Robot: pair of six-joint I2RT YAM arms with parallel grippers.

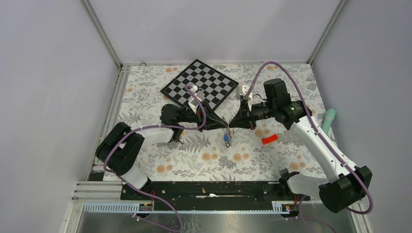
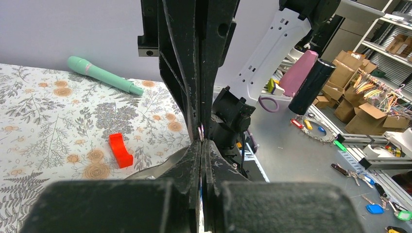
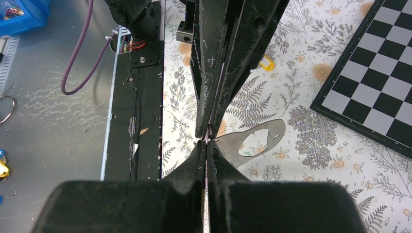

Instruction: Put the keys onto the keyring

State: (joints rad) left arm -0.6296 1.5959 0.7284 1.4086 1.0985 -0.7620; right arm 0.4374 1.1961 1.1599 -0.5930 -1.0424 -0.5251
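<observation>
Keyring (image 3: 275,131): flat, grey and oval, with a cut-out opening. Seen over the floral cloth, one end right at the meeting point of the two sets of fingertips. Hanging free or lying on the cloth: cannot tell.

Key with a blue tag (image 1: 227,139) just below that same point in the overhead view, near the middle of the table (image 1: 204,162).

Left gripper (image 1: 221,127) clenched tight, fingers pressed flat together with no gap. Right gripper (image 1: 232,127) clamped just as hard, tip to tip against the left one, both arms reaching inward in one dark line across the cloth. Small pale ring (image 2: 200,131) glimpsed between the opposing tips from the left wrist. Impossible to tell the holder of the grey metal, or of that ring.

Red block (image 1: 269,139) on the cloth near the right gripper, apart from it. Checkerboard (image 1: 199,85) farther back, set cornerwise by the rear edge, well apart from the keyring. Teal cylinder (image 1: 329,119) at the right edge of the table, beyond the right arm.
</observation>
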